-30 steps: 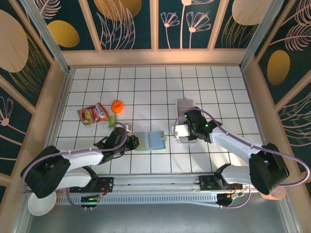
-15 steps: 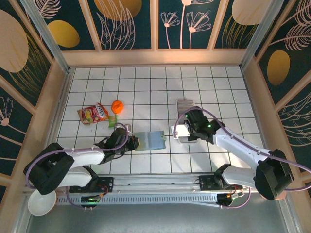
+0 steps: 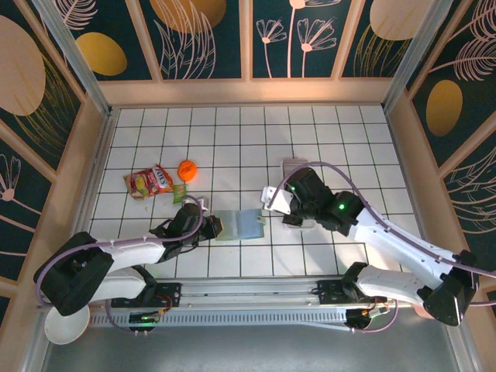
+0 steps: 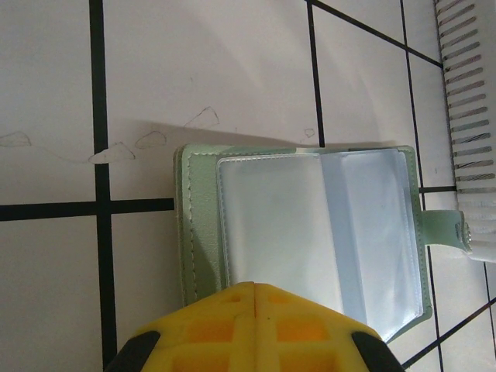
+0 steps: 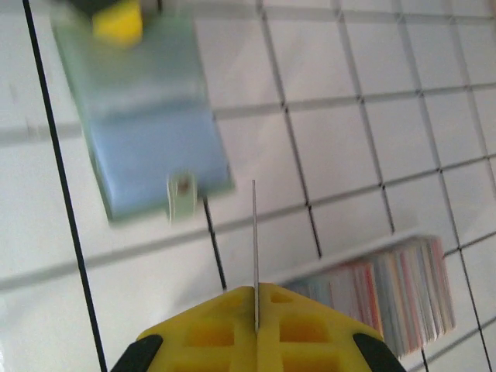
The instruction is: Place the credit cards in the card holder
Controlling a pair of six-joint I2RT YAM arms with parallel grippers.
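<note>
Evidently the card holder lies open and flat on the table so that its clear sleeves face up, ready to take a card. It sits between the two arms, just ahead of their bases. The left claw has its fingers pressed together, with the tips resting on the holder's near edge. Going by the left wrist view, it looks to be pinning the cover down rather than pinching it, probably so the holder cannot slide or fold when a card is pushed in. The clasp tab sticks out on the far side, just beside the clear slotted tray.

The right claw is closed on a single card, held upright and seen edge-on as a thin line. It hovers near the tab end of the holder. Held on edge like that, the card could be slipped into a sleeve, though it may first need tilting flatter.

The remaining credit cards stand on edge in a striped row near the right claw, too many and too close together to count.

By count there is one holder, one card in the claw, one packed row of cards, two snack packets, one orange ball and one white bowl beside the left base.
</note>
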